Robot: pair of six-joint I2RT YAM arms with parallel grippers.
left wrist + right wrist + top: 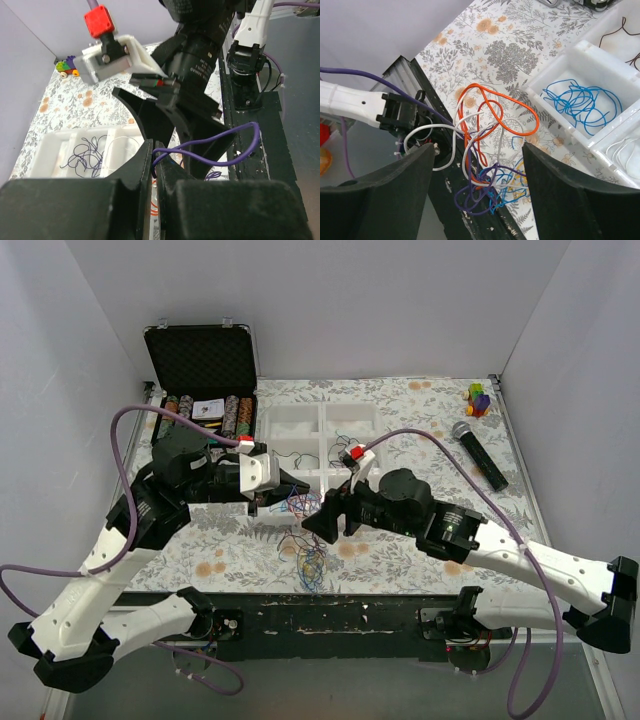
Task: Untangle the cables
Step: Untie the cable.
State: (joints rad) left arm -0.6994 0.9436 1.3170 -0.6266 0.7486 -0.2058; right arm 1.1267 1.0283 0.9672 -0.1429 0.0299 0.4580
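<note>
**Left Pinching a Purple Wire, Right Spread Over the Tangle**

The left gripper [152,156] is pressing its fingers together on a purple wire [200,141], apparently anchoring that strand so it can be drawn free. From the jaws the wire is running out and away in one long, narrow loop, its long axis pointing toward the dark strip at the table's near edge.

The right gripper [479,150] is hanging with its fingers spread wide, holding nothing. It seems to be lining up for a fresh bite.

The tangle [485,185] is hanging in the air between the grippers, seen against the near part of the table [510,45] and the dark strip. It is stretching lengthwise from an orange loop [512,100], on the tray side, down to a knot of purple, blue, white and yellow.

The tray [570,60] is sitting just beyond, with blue wires [580,100] heaped in one compartment, so sorting by colour looks partly done.
</note>
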